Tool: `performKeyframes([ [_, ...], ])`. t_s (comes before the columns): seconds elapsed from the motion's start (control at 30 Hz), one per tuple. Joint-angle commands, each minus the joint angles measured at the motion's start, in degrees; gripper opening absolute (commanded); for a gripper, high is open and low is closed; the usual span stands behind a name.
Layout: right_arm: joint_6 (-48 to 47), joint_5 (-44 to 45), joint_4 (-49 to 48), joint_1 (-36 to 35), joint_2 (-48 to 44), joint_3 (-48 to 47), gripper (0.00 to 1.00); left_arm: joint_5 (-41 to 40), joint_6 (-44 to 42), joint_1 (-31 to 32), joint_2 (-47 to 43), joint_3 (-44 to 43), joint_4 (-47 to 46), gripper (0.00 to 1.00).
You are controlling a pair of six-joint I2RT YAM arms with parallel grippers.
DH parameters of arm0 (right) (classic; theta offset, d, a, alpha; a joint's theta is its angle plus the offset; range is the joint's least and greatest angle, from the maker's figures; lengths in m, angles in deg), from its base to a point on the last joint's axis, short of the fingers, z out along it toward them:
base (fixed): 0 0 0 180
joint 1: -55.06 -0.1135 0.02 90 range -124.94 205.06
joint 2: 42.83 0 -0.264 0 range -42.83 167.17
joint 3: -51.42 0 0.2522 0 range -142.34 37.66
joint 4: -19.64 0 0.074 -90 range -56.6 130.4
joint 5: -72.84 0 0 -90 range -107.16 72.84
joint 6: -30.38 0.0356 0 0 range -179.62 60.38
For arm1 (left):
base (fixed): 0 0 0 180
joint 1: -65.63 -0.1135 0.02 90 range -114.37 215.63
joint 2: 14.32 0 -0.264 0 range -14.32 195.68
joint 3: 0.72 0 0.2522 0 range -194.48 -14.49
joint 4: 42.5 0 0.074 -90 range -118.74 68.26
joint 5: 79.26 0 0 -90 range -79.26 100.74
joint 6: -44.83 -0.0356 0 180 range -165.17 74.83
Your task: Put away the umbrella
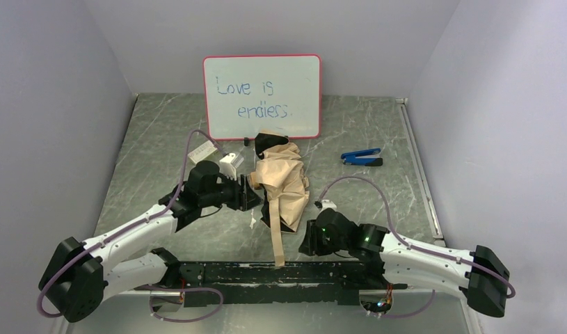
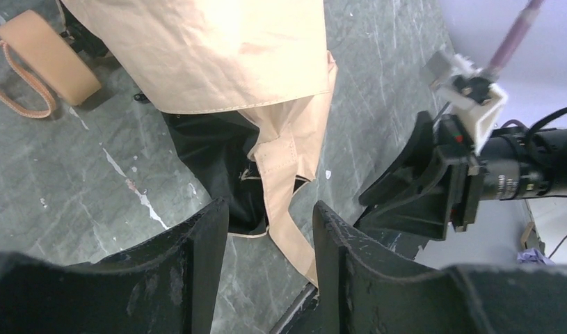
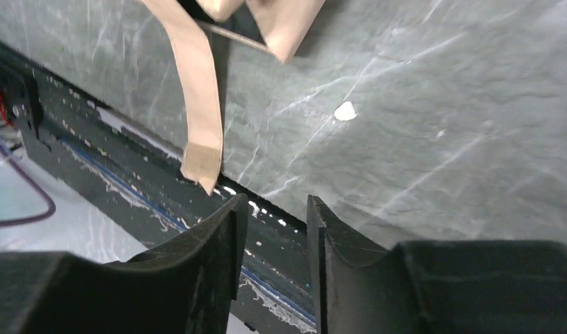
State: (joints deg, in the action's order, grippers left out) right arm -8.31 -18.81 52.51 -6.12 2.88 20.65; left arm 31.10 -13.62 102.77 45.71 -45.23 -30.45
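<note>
Umbrella (image 1: 284,182): one, folded to a crumpled bundle and lying mid-table just in front of the whiteboard (image 1: 261,97). Whether the two touch cannot be told.
- Outer fabric is tan and matte, with stitched hems. The lining (image 2: 211,153) is black with a slight sheen and shows under the tan folds.
- One flat tan strap (image 1: 275,240) trails from the bundle toward the near edge. Its tip carries a square, slightly darker patch and lies on the black rail (image 1: 287,273).
- One handle (image 2: 47,56), a pale tan-orange, smooth, rounded block, rests on the table beside the bundle. One thin loop cord (image 2: 16,90) is attached to it.

Table (image 1: 162,139): grey-green, marbled, with white veins and scuffs. One small white chip (image 3: 345,110) lies on it.

Whiteboard: one, rectangular with rounded corners and a red frame, standing upright. It bears blue handwriting.

Clip tool (image 1: 362,157): one, blue and black, lying right of the bundle and well apart from it.

Arms: two, with white links and black joints.
- Left gripper (image 2: 270,209) is at the bundle's left side. Its black, scuffed fingers (image 2: 197,264) stand apart. The strap and lining show through the gap, and nothing is clamped.
- Right gripper (image 3: 275,205) is low over the near edge, right of the strap tip. Its fingers (image 3: 204,257) are apart with nothing between them.
</note>
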Motion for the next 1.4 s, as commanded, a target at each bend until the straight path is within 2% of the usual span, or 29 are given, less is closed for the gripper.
performKeyframes([
  [0.0, 0.35, 10.71, 9.57, -0.25, -1.79, -6.16, 0.43, -1.66, -3.28, -0.32, 0.27, -3.43, 1.52, 0.52],
  [0.17, -0.97, 16.95, 12.45, -0.16, -0.67, -10.67, 0.52, -5.86, -6.11, -0.32, -0.33, -6.11, 6.34, 0.51],
  [0.43, -3.67, 22.24, 12.8, -0.16, 3.44, -16.97, 0.63, -12.16, -7.74, -0.36, -3.16, -8.18, 10.24, 0.51],
  [0.57, -5.47, 23.72, 10.96, -0.2, 4.13, -18.97, 0.64, -15.82, -8.4, -0.32, -3.69, -9.38, 11.2, 0.51],
  [0.73, -4.24, 29.87, 11.14, 0.43, 6.29, -21.32, 0.65, -17.96, -8.54, -0.32, -3.36, -10.05, 10.55, 0.51],
  [0.87, -7.61, 33.88, 11.94, 4.18, 9.07, -25.49, 0.68, -20.22, -9.91, -0.44, -2.59, -11.45, 10.26, 0.51],
  [0.93, -11.28, 32.36, 11.09, 8.74, 10.48, -27.25, 0.68, -20.27, -11.04, -0.41, -1.54, -12.85, 10.51, 0.52],
  [1.1, -24.38, 18.33, 2.99, 22.61, 13.62, -29.38, 0.68, -20.27, -13.28, -0.41, 1.18, -15.61, 11.55, 0.51],
  [1.23, -35.05, 10.88, -5.34, 26.02, 17.34, -30.85, 0.71, -20.25, -13.87, -0.41, 1.61, -15.93, 11.47, 0.51],
  [1.33, -39.57, 4.06, -4.13, 29.64, 23.21, -37.08, 0.82, -20.14, -13.93, -0.41, 1.42, -15.84, 11.61, 0.51],
  [1.37, -41.55, 0.62, -4.5, 30.86, 24.97, -38.57, 0.83, -19.73, -13.99, -0.41, 1.28, -15.85, 11.76, 0.51],
])
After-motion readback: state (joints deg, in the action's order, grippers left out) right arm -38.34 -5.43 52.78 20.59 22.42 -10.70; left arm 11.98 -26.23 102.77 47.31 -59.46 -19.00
